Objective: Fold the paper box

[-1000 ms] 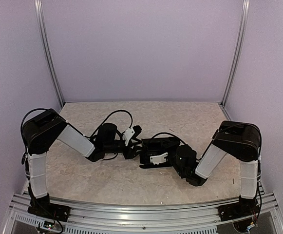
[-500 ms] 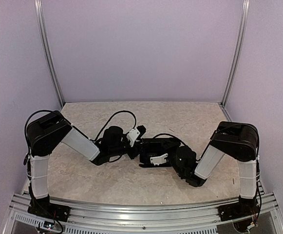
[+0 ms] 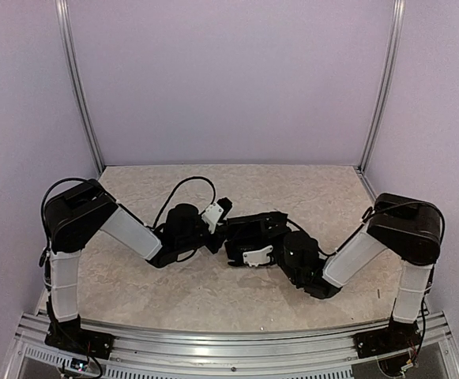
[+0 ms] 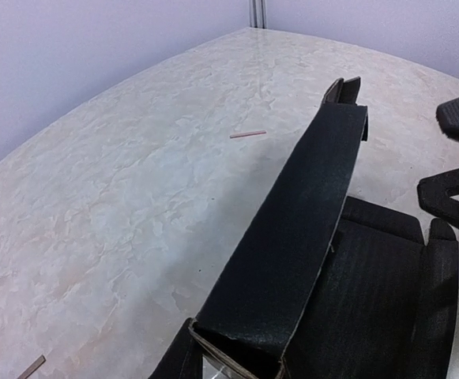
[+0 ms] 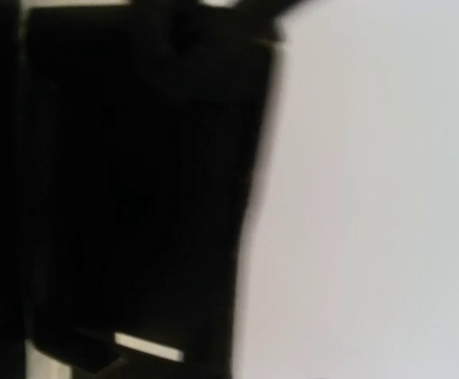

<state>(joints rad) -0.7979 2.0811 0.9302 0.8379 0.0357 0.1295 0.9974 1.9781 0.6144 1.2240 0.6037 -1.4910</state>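
This looks like a robot test lab, not a home. The space is a small booth with plain pale purple walls and shiny silver metal posts in the corners. The flat beige stone-look tabletop has a grey metal rail along its near edge. A black and white robot arm is bolted there on the left, and a second black and white robot arm on the right. A thin black cable loops over the left one.

You are looking at one box, two arms, a left arm and a right arm, one table, two metal posts and two thin scraps.
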